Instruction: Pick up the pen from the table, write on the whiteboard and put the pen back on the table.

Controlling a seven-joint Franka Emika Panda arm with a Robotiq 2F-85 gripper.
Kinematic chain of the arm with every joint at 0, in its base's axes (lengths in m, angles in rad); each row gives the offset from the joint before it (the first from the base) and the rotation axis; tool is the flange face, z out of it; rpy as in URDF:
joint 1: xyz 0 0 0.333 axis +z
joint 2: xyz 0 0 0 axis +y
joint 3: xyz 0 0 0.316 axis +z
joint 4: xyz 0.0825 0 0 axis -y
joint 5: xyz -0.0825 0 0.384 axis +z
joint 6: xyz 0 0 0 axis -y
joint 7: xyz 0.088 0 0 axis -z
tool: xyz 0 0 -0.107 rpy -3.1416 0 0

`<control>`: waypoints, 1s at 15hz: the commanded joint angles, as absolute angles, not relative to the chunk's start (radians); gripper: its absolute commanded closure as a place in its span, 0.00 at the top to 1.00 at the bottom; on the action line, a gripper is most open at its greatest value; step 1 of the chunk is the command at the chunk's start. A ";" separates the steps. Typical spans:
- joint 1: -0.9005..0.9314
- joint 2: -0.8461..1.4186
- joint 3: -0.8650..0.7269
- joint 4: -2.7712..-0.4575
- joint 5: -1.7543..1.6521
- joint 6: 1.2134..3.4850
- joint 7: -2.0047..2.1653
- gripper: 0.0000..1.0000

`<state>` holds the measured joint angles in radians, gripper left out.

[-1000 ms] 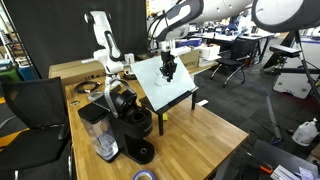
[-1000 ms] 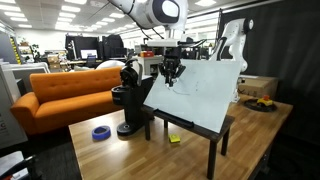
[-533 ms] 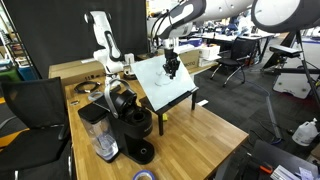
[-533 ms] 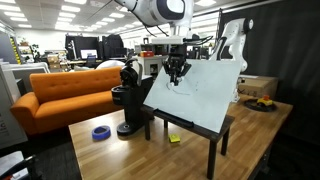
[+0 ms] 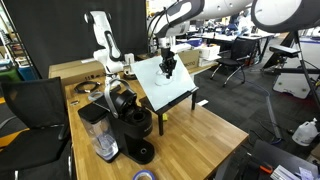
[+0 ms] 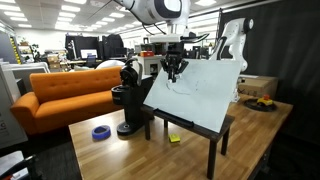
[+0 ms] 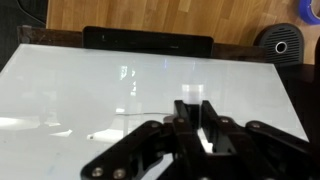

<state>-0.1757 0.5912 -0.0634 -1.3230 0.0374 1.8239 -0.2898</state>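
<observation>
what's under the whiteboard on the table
A black stand holds the whiteboard above the wooden table. A small yellow object lies on the table below its lower edge. The board covers whatever lies farther back beneath it.

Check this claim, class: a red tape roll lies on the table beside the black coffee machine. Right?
Not quite: the tape roll is blue, not red, as an exterior view shows. It does lie on the table beside the black coffee machine.
</observation>
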 commanded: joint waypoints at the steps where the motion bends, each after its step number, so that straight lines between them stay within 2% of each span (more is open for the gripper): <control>1: -0.164 0.588 -0.054 -1.319 0.015 1.812 -0.278 0.05; 11: -0.162 0.565 -0.057 -1.332 0.016 1.819 -0.277 0.05; 15: -0.165 0.490 -0.061 -1.416 0.015 1.833 -0.285 0.05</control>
<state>-0.1611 0.5672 -0.0643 -1.3279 0.0342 1.8239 -0.2897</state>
